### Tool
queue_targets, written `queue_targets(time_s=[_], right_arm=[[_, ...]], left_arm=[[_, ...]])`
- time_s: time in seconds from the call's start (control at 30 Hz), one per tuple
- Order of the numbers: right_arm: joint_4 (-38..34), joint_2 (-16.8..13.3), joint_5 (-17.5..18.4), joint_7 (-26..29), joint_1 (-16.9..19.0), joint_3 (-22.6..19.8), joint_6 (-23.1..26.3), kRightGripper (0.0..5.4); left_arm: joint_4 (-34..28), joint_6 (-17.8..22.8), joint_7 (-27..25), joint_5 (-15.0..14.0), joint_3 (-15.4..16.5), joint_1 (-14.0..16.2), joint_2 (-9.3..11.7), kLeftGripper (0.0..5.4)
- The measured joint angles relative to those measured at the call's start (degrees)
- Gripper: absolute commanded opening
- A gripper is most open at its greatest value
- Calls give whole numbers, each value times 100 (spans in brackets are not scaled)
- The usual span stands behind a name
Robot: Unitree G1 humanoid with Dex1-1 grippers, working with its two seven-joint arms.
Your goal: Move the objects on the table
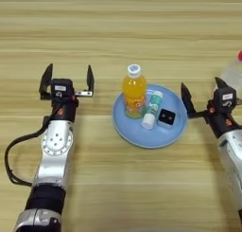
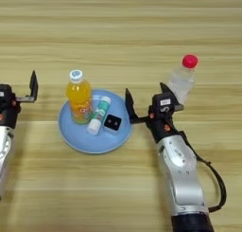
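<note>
orange-drink bottle point(image 2: 80, 96), tube point(image 2: 99, 114), block point(image 2: 112, 122), blue plate point(image 2: 75, 140)

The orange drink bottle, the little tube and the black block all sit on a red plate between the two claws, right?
Nearly. The orange drink bottle, tube and black block do sit together between the left claw and right claw, but the plate is blue, not red, as the left eye view shows.

No legible text (bottle point(image 1: 134, 92) label blurred).
</note>
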Motion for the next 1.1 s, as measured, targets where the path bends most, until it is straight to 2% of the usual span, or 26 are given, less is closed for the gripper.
queue_targets(time_s=[0.17,0.3,0.37,0.43,0.6,0.8,1.1], right_arm=[[251,54,-43,-18,-229,31,-106,538],[374,92,-72,-36,-314,15,-170,538],[421,106,-83,-65,-330,-9,-203,538],[514,111,-87,-126,-394,-56,-218,538],[817,106,-115,-163,-611,-126,-300,538],[1434,69,-187,-215,-1038,-223,-488,538],[1862,67,-215,-141,-1102,-224,-637,538]], left_arm=[[-527,298,-478,-203,-52,281,148,540],[-860,510,-894,-642,97,453,388,540],[-1086,635,-1150,-769,102,580,544,540],[-1337,663,-1411,-817,54,757,695,540],[-1579,719,-1865,-865,-15,1013,924,540],[-1579,667,-2360,-888,-270,1189,977,540],[-1400,580,-2718,-845,-819,1195,850,540]])
